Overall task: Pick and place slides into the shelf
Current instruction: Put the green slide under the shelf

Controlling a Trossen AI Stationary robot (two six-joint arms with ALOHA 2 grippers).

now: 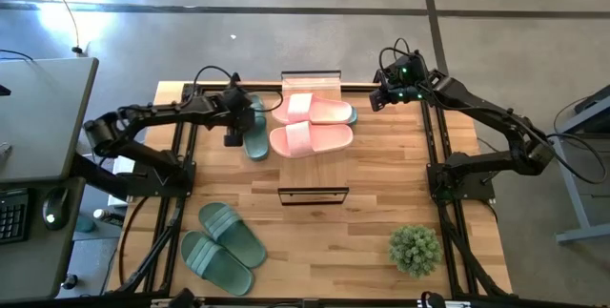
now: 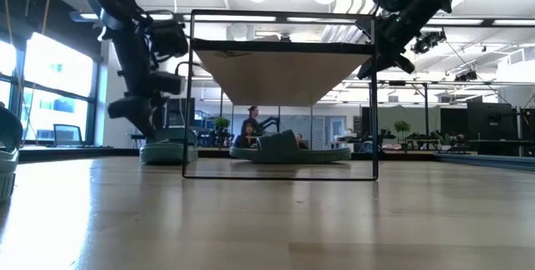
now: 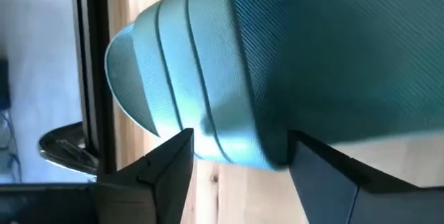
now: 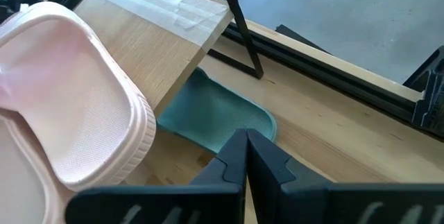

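On wood tabletop [image 1: 381,222], potted plant [image 1: 416,249]; office behind.

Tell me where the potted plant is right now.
In the high view the potted plant stands on the table's near right corner, past the shelf's near end and across from the green slides at the near left.

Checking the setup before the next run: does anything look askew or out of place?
Yes. Two pink slides lie crosswise atop the shelf, overhanging its edge. A green slide lies half under it, another on the table beside it, under the open left gripper.
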